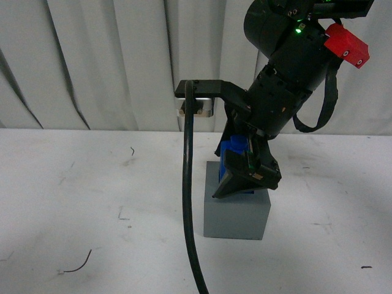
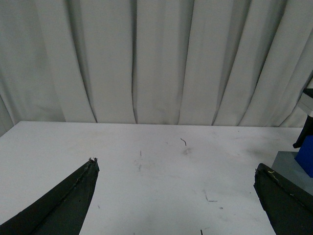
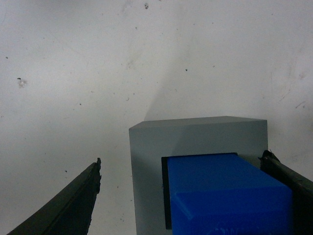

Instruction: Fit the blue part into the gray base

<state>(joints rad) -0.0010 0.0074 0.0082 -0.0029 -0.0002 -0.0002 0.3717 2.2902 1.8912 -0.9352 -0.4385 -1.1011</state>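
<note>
The gray base point(image 1: 236, 215) stands on the white table right of centre. The blue part point(image 1: 234, 150) stands with its lower end in the base's top recess, mostly hidden behind my right gripper point(image 1: 245, 187). In the right wrist view the blue part point(image 3: 225, 196) sits in the dark recess of the gray base point(image 3: 195, 134). My right gripper point(image 3: 182, 159) is open around it, with one finger close beside the block and the other well apart. My left gripper point(image 2: 176, 165) is open and empty over bare table. The base point(image 2: 288, 164) and the blue part point(image 2: 307, 159) show at that view's edge.
A black cable point(image 1: 188, 202) hangs in front of the base's left side. A red block point(image 1: 346, 45) sits on the right arm. A pleated curtain point(image 1: 92, 61) closes the back. The white table point(image 1: 73, 202) has small dark scuffs.
</note>
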